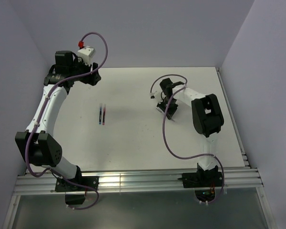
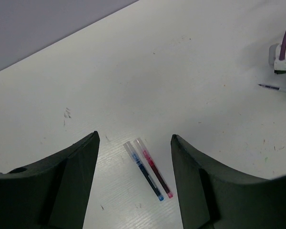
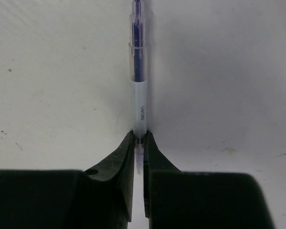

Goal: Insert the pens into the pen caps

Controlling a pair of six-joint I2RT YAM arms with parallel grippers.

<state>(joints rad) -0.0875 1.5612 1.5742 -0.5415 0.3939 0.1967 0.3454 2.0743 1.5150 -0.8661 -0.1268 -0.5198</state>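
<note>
The white counter (image 1: 133, 148) carries everything, with the left arm (image 1: 45, 107) reaching along its far-left side and the right arm (image 1: 207, 114) bent over the middle right. The left end effector (image 2: 133, 137) is released, its jaws wide apart with nothing between them. The right end effector (image 3: 138, 136) is clenched on the clear-barrelled pen (image 3: 138, 90), pinching its near end between the fingertips. That pen's long axis runs straight out ahead of the right end effector, in line with its fingers, with the dark blue-violet ink showing in the far half.

The blue pen (image 2: 144, 172) and red pen (image 2: 154, 168) lie flat on the counter side by side, just ahead of and below the left end effector, framed in the gap between its jaws. Their long axes slant across that gap, clear ends farther out and coloured ends nearer its right-hand finger. They lie well apart from the right end effector, so the left arm looks the nearer to them.

No loose pen caps can be made out against the white. The coming move likely turns on bringing a cap's mouth square onto the held pen's axis
</note>
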